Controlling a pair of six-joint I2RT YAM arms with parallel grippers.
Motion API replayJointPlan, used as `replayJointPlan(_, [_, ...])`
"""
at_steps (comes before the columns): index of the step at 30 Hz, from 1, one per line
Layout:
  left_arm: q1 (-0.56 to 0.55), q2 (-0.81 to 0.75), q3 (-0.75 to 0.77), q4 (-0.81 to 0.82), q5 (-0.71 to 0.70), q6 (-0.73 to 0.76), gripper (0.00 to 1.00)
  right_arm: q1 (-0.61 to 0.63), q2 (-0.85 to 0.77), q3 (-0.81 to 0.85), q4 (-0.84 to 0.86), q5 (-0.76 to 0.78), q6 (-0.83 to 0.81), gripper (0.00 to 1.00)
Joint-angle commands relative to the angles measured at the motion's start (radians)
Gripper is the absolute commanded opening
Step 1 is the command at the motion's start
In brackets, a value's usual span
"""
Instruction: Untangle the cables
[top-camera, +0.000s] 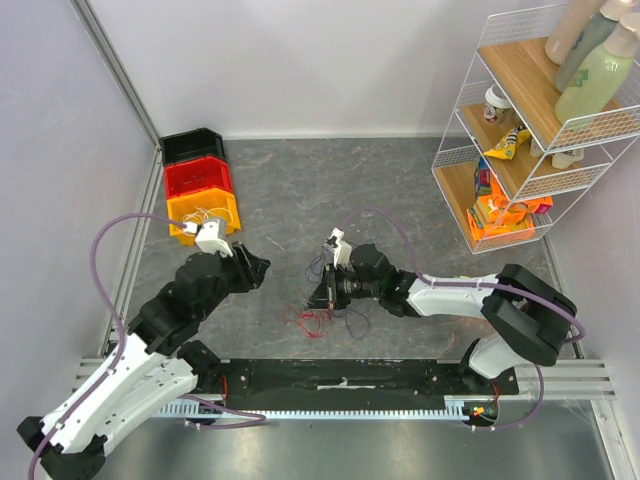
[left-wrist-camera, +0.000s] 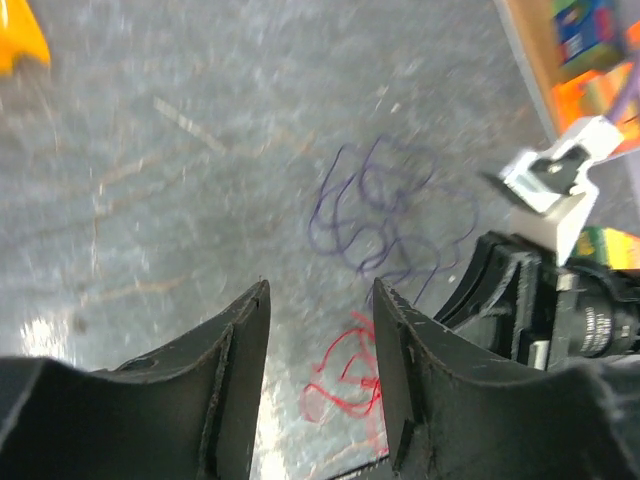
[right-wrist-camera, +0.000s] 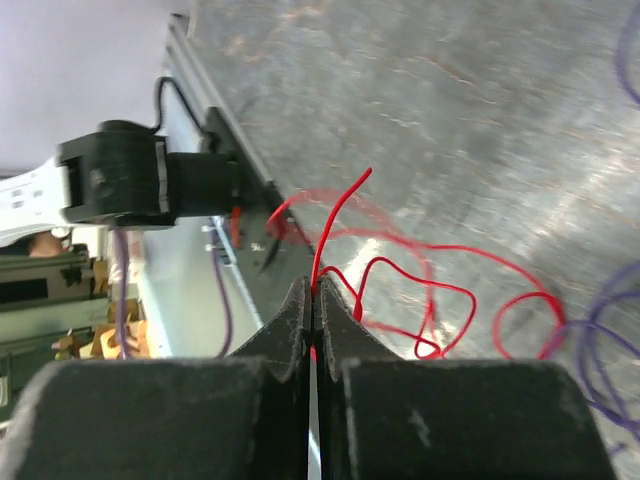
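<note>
A thin red cable (right-wrist-camera: 440, 260) lies in loose loops on the grey table, and one end stands up from my right gripper (right-wrist-camera: 312, 288), which is shut on it. The top view shows the red cable (top-camera: 305, 322) just below that gripper (top-camera: 322, 295). A dark purple-blue cable (left-wrist-camera: 385, 205) lies in loops beyond it; in the top view it (top-camera: 352, 318) sits beside the right gripper. My left gripper (left-wrist-camera: 318, 290) is open and empty, held above the table with the red cable (left-wrist-camera: 345, 380) seen between its fingers. In the top view the left gripper (top-camera: 255, 268) is left of the cables.
Stacked bins, black (top-camera: 193, 146), red (top-camera: 198, 177) and orange (top-camera: 203, 212), stand at the back left; the orange one holds white wires. A wire shelf (top-camera: 530, 130) with bottles and packets stands at the back right. A black rail (top-camera: 340, 378) runs along the near edge.
</note>
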Motion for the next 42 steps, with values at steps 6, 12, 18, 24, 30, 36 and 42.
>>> replayJointPlan(6, [0.0, 0.112, -0.166, 0.017, 0.145, -0.278, 0.78, -0.007, 0.104, -0.02, 0.091, 0.066, -0.084, 0.19])
replayJointPlan(12, [-0.003, 0.179, -0.225, 0.138, 0.285, -0.228, 0.8, -0.039, 0.075, 0.02, -0.049, 0.088, -0.164, 0.43])
replayJointPlan(18, [-0.002, 0.21, -0.313, 0.215, 0.371, -0.231, 0.8, -0.137, -0.087, -0.015, -0.173, 0.091, -0.237, 0.7])
replayJointPlan(24, [-0.003, 0.323, -0.308, 0.258, 0.406, -0.232, 0.85, -0.243, -0.241, -0.04, -0.267, 0.091, -0.299, 0.82])
replayJointPlan(30, [-0.005, 0.478, -0.275, 0.318, 0.428, -0.235, 0.92, -0.246, -0.258, -0.067, -0.245, 0.083, -0.291, 0.82])
replayJointPlan(36, [-0.077, 0.61, -0.216, 0.28, 0.353, -0.209, 0.72, -0.246, -0.213, -0.156, -0.085, 0.039, -0.224, 0.81])
replayJointPlan(42, [-0.259, 0.685, -0.128, 0.111, 0.1, -0.208, 0.63, -0.246, -0.158, -0.201, -0.002, 0.039, -0.213, 0.81])
